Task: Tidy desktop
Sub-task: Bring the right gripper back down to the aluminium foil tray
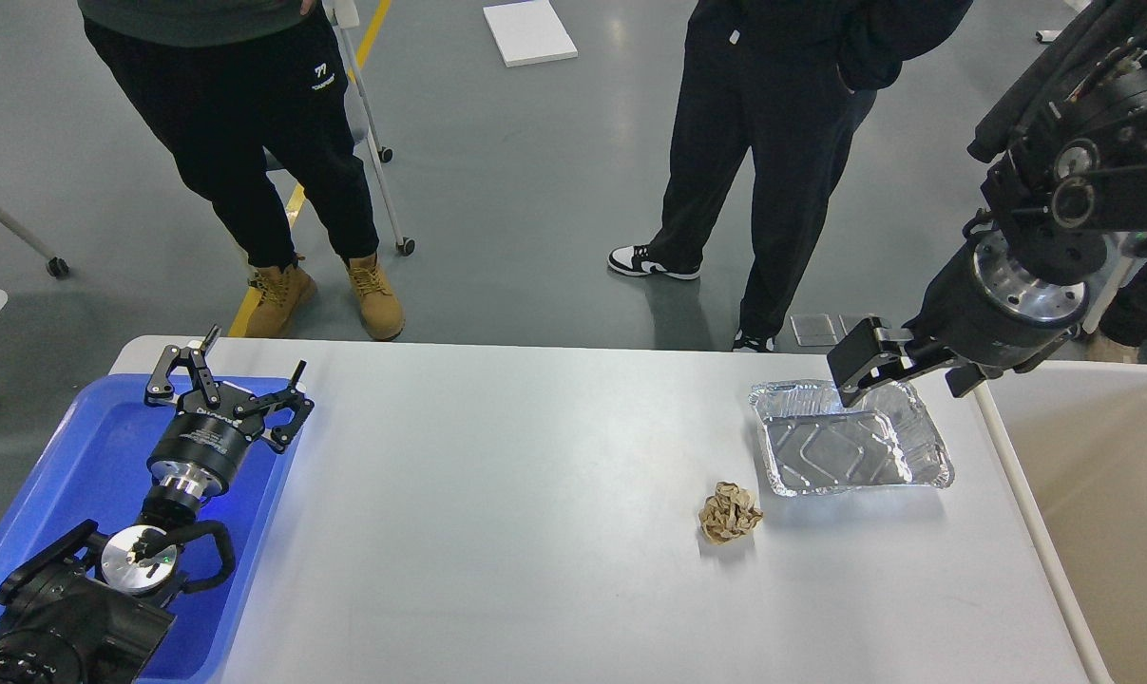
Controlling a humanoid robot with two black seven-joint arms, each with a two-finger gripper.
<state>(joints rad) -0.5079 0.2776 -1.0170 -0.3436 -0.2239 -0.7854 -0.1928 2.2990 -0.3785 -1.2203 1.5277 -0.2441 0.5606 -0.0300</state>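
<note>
**benchrat:** While I'm looking down at it, the desktop (497, 494) fills most of the view, white and matte, so I'll place everything off that. Hanging off its left edge is a blue tray (88, 456). The left gripper (236, 380) hovers over the tray's far right corner, right about where tray meets desktop. Fingers are spread wide, nothing between them.

**solderpaste:** ok and the middle of the desktop?

**benchrat:** Bare white until you get right of centre. Then there's a crumpled brown paper ball (730, 513) sitting on the desktop, a bit toward the near side. Just beside it, further right and a little further back, is a shiny foil tray (849, 446), open side up, resting flat. Ball and foil tray are close but not touching.

**solderpaste:** right arm?

**benchrat:** Comes in from the top right. The right gripper (863, 366) sits over the far edge of the foil tray. It's open; even from this angle I can see the dark fingers are apart. Can't tell if it's touching the foil, though.

**solderpaste:** anything past the desktop?

**benchrat:** A beige bin (1096, 475) butts up against the right edge. Beyond the far edge, two people stand on the grey floor, one in tan boots (326, 296) on the left, one in black and white sneakers (651, 261) further right.
</note>
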